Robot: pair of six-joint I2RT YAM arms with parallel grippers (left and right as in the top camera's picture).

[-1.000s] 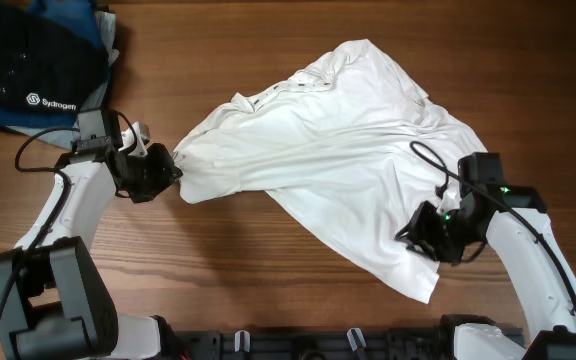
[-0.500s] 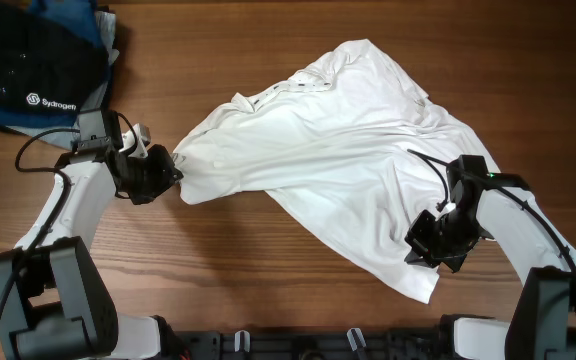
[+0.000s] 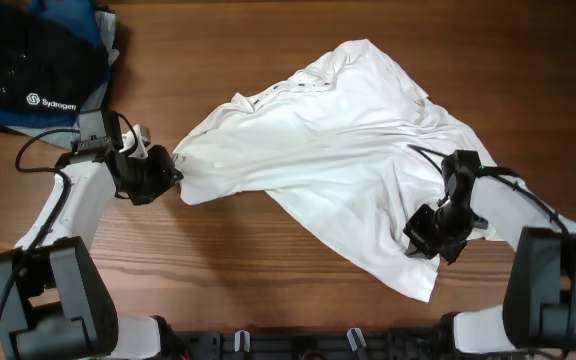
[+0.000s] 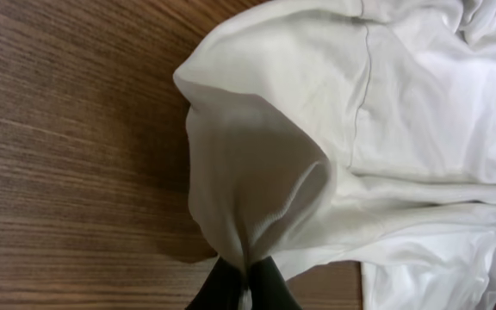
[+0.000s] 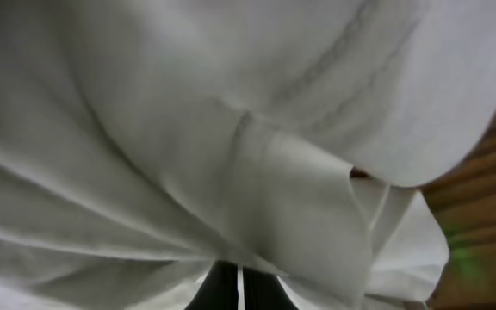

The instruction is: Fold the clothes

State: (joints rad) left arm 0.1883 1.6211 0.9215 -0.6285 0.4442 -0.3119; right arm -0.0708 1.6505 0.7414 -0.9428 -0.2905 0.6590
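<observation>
Where the white garment [image 4: 334, 129] meets the tips of the left fingers [image 4: 261, 284], a narrow peak of thin cloth is seen gathered between them, so these fingers are closed on the garment's edge. Just beyond the tips, the cloth is drawn up off the surface [image 4: 58, 172] into a taut ridge, and a seam is seen running away from it. The right fingers [image 5: 226, 293] are likewise closed tight on a fold of the same garment, which fills nearly everything ahead of them. Farther out, between the two pairs of fingers, the garment is spread as one wrinkled sheet, and a loose corner is left lying just beside the right fingers. Well apart from the left fingers, on the side away from the garment, a dark folded stack [image 3: 38, 70] is left untouched.

Slipping is judged the main risk, since only a small pinch of thin cloth is held at each end. If the two ends were pulled unevenly, one edge could be drawn free. How many layers are caught by the right fingers cannot be told; if several are held, the fold would be dragged crooked.
</observation>
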